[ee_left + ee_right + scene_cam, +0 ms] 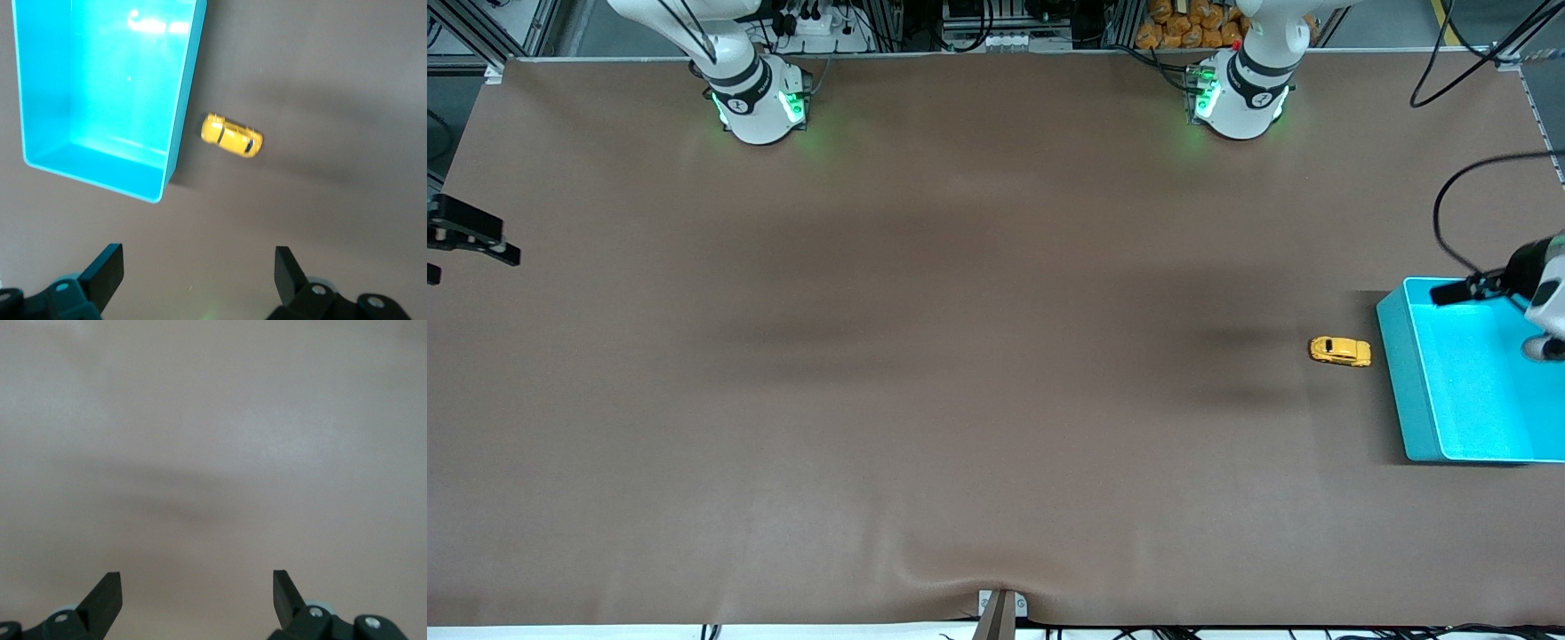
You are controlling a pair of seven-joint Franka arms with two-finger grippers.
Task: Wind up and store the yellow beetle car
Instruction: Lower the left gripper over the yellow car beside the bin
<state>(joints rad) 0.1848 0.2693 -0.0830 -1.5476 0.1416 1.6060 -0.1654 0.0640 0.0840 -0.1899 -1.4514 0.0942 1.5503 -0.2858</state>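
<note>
Front view: car (1340,350) on bare table (960,373) near the edge at the left arm's end, just beside the bin (1405,382), apart from its wall, not yet stored. Long axis runs along the table's length, one end toward the bin. Left gripper (197,273): over the bin, fingers spread, holding nothing; clearly the nearer arm, judged best placed for the pick. Right gripper (197,593): over the opposite table edge, spread, empty, waiting.
</note>
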